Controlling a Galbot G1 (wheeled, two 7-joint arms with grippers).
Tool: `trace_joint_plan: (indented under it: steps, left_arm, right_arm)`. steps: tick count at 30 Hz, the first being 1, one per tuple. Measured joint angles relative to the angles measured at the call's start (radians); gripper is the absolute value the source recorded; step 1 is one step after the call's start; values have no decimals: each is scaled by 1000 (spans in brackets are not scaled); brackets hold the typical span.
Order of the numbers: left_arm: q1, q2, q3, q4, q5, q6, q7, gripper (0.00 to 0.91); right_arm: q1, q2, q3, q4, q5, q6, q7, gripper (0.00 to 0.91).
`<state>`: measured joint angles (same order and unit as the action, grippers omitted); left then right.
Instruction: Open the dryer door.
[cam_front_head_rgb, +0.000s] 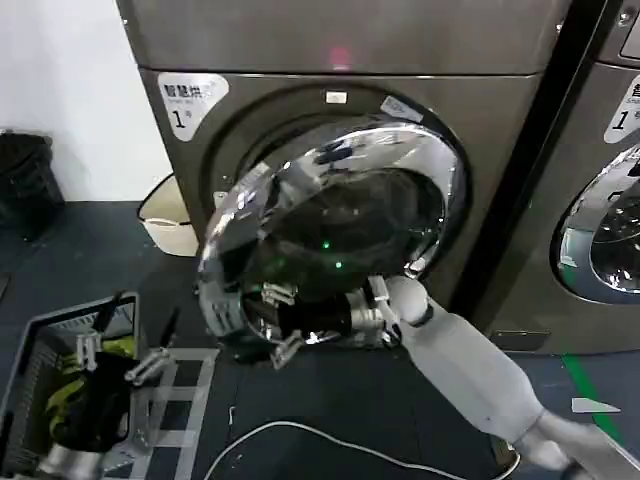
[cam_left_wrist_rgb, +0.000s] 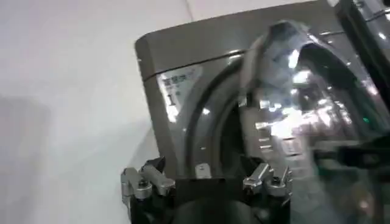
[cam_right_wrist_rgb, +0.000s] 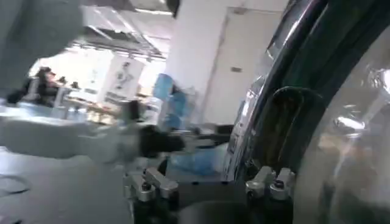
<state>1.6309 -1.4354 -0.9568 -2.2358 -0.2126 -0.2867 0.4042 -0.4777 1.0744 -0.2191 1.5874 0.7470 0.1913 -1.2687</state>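
Grey steel is seen on the dryer (cam_front_head_rgb: 340, 60), and the dryer door (cam_front_head_rgb: 330, 215) is swung partly out from its opening, chrome ring and dark glass tilted toward the floor. At about seven o'clock of the door the right gripper (cam_front_head_rgb: 280, 320) is found against the door's lower rim, jaws spread with one finger above and one below. At eight o'clock, over a basket (cam_front_head_rgb: 40, 360), the left gripper (cam_front_head_rgb: 118, 358) is held with jaws spread, nothing gripped.
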Motion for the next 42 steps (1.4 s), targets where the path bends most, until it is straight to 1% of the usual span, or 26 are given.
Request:
trace_joint_plan:
  steps: [5,10,16,20,24,31,35,40,42]
  left_arm:
    - [-28,36,-16,19,-2,15,3,907]
    - [-47,62,5,29,-2,28,10,907]
    - [-79,99,50,40,22,54,25,907]
    - [-103,134,100,55,66,53,38,907]
    - [-132,175,168,75,110,50,46,907]
    - [-212,236,291,114,122,70,53,907]
    - [-256,264,353,131,122,71,66,907]
    - [-308,297,418,148,90,65,74,907]
    - [-325,311,443,154,85,61,80,907]
  right_arm:
    - [-53,-62,47,89,27,-41,-97,907]
    - [-112,-111,107,151,24,-48,-180,907]
    - [-201,-148,192,206,25,-18,-193,907]
    - [-267,-156,259,232,24,-6,-193,907]
    - [-336,-167,342,236,22,3,-194,907]
    - [-463,-158,535,212,29,21,-190,907]
    - [-562,-143,682,216,30,48,-170,907]
    - [-738,-94,920,242,27,117,-106,907]
    - [-814,-65,1021,253,-5,154,-53,907]
